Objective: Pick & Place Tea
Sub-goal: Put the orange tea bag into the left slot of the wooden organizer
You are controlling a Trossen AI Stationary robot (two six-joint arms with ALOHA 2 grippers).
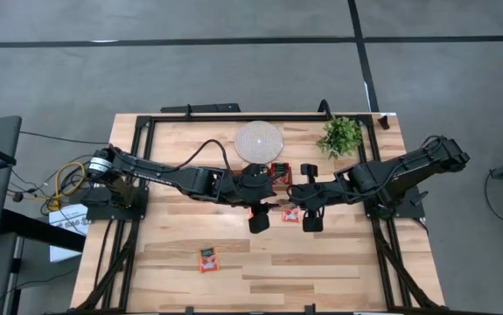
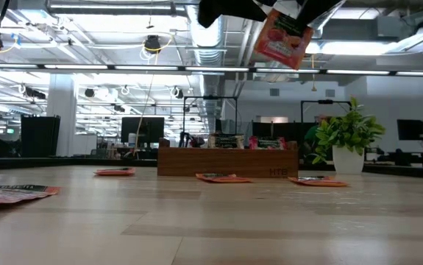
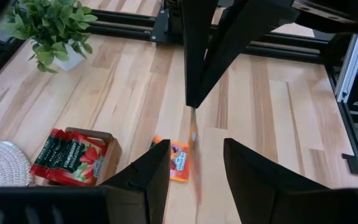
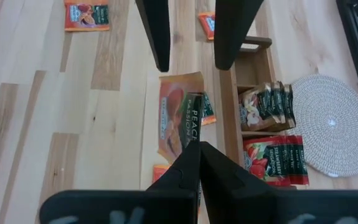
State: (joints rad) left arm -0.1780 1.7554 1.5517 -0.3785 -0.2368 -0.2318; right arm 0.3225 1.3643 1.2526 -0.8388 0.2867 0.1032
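Orange peach sachet (image 4: 180,121) is pinched by its edge in the right gripper (image 4: 194,149), whose fingers are clamped tight on it, so it hangs up off the table (image 1: 338,262). In the low view that same sachet (image 2: 283,38) dangles tilted, high above the wood. The left gripper (image 3: 194,168) sits right across from it with its 2 fingers spread apart, the sachet's free edge lined up with the gap between them, not touching as far as I can see.

Both grippers meet around the middle of the table, just in front of the wooden tray (image 1: 279,171). The tray's compartments hold upright red and tan sachets (image 4: 272,134). More loose ones lie flat: 1 near the front left (image 1: 207,257), plus a couple under the grippers. White woven disc (image 1: 259,140) and small potted plant (image 1: 341,136) sit at the back.
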